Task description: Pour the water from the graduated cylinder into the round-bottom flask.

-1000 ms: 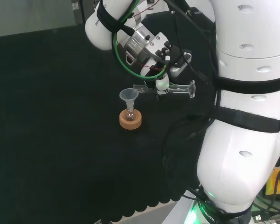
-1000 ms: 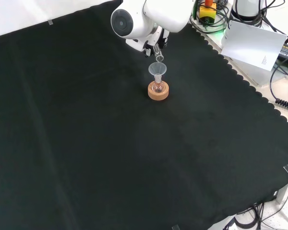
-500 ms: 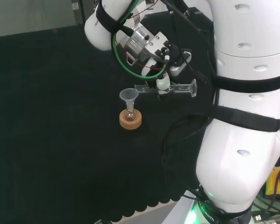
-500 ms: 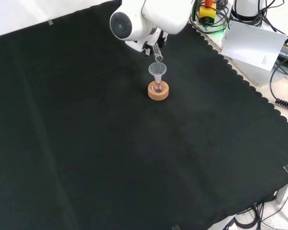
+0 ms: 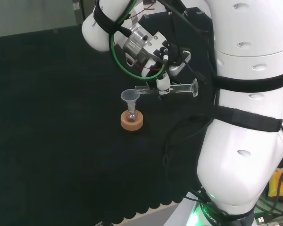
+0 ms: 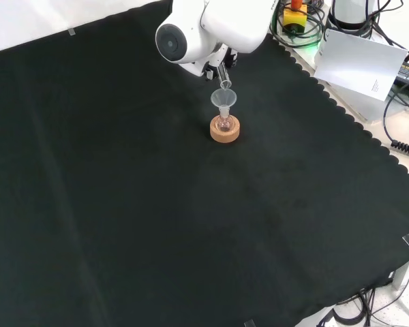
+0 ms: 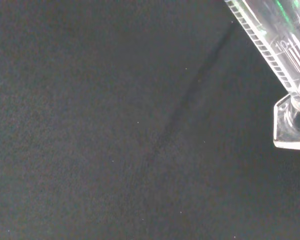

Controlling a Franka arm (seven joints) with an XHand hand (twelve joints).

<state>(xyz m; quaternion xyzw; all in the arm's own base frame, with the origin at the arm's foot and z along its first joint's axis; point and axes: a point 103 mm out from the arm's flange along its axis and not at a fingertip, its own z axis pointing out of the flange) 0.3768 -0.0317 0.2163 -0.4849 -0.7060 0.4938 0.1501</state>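
While the clear glass graduated cylinder (image 5: 167,89) lies almost level in the head view, I see it has stayed still over the last second, with its mouth just over the rim of the clear plastic funnel (image 5: 130,96). My black and white hand (image 5: 164,84) is curled round the cylinder's middle, with the foot of the cylinder pointing right toward the arm's white links (image 5: 247,113). That funnel stands in the neck of the small clear round-bottom flask (image 5: 130,115), which rests on its cork ring stand (image 5: 132,121) on the table (image 5: 47,117) with its black cloth. From the front view the cylinder's mouth (image 6: 225,84) hangs right above the funnel, apart from it. I judge the pour is at or near its end; I cannot see any water running.
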